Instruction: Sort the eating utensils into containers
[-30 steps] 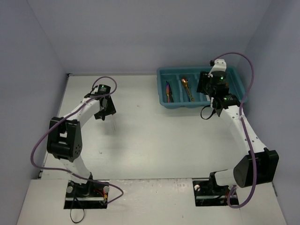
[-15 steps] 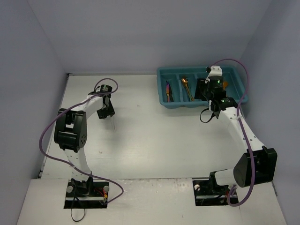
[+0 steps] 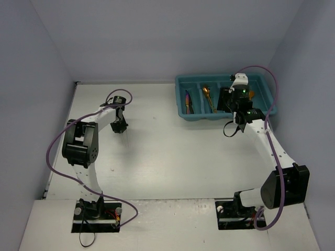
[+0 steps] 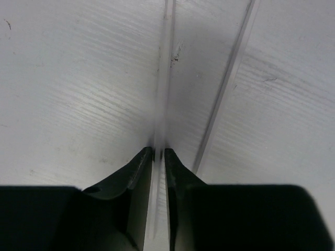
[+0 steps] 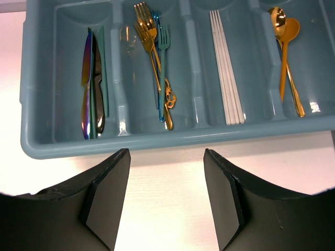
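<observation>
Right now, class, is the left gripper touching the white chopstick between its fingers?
Not touching yet. The left wrist view shows the left gripper nearly shut on the white chopstick, a small gap still left beside it.

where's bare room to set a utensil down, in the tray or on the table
Widest: the table's middle, near side of the tray. Inside, bare floor between the spoons and the end wall. Crowded: knives and forks compartments, and around the left gripper, closing on a chopstick.
</observation>
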`<state>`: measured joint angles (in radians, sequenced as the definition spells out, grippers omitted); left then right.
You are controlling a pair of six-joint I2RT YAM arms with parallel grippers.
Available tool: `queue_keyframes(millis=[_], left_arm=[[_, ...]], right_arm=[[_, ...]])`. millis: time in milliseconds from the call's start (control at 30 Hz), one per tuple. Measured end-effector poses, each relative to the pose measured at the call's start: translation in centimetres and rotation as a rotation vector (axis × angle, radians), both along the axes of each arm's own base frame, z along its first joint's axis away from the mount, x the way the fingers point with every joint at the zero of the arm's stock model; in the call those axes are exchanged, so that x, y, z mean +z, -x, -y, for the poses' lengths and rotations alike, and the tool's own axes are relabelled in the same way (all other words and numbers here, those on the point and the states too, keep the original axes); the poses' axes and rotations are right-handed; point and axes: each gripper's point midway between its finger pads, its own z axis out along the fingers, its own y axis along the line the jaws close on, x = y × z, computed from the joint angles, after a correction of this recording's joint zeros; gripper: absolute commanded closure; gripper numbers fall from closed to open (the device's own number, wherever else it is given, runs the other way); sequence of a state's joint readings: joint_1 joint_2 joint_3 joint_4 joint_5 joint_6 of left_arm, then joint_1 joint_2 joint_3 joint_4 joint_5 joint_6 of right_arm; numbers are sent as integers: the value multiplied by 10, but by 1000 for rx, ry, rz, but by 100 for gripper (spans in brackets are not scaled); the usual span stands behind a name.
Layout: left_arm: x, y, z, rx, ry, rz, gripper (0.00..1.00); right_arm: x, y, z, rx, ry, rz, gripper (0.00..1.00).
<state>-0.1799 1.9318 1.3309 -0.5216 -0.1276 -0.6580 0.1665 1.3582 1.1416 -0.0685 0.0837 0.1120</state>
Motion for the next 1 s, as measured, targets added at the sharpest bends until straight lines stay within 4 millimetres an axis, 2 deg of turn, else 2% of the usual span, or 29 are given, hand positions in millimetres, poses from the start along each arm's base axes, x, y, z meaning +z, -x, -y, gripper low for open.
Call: queue_keyframes(millis=[67,233,333,400,467,533,700,767,867,1000], left_arm=[[0,0,0,5,0,5,100],[1,10,-8,15,-26,1,100],[7,25,-15,23,-37,-7,100],[19,33,-18,23,-35,13,100],[42,36,-18,18,-16,75,100],[77,36,-14,0,25,183,100],[177,42,5,-71,168,527,100],[208,46,16,-115,235,635,100],[233,54,34,-174,348,743,100],[243,62,58,-230,490,808,100]], right_arm=[[0,0,-3,12,-4,-1,44],[-1,2,-21,79,-30,-5,42],[0,7,-45,165,-58,-10,37],[1,12,-66,240,-83,-15,34],[8,18,-92,330,-112,-11,32],[21,25,-120,424,-140,6,31],[57,64,-218,707,-212,65,31],[64,82,-253,805,-246,75,31],[61,108,-296,908,-281,54,32],[49,126,-337,982,-314,19,33]])
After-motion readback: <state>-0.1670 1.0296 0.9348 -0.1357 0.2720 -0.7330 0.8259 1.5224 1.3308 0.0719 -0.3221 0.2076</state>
